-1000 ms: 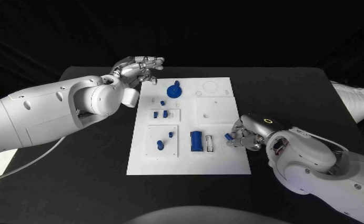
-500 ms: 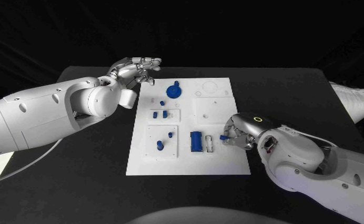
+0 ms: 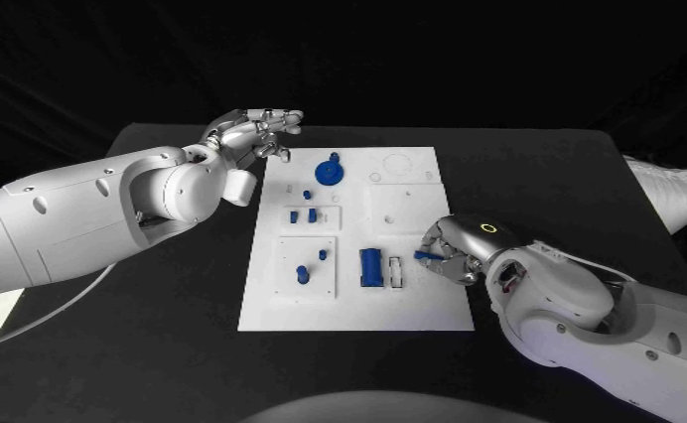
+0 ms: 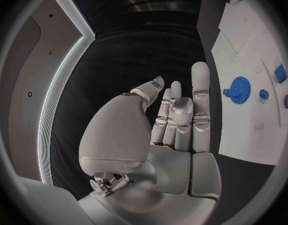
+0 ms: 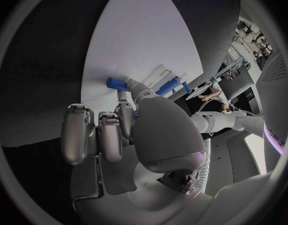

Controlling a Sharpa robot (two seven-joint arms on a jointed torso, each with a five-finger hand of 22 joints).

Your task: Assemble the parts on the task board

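- Blue peg (image 3: 425,255), small, sits pinched in my right hand (image 3: 461,251) over the white task board's (image 3: 415,309) right edge, beside the slot.
- My left hand (image 3: 255,134) hovers empty, fingers loosely spread, off the board's far-left corner.

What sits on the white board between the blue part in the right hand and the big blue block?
In the head view, a narrow slot lies between the small blue part pinched in the right hand and the rectangular blue block.
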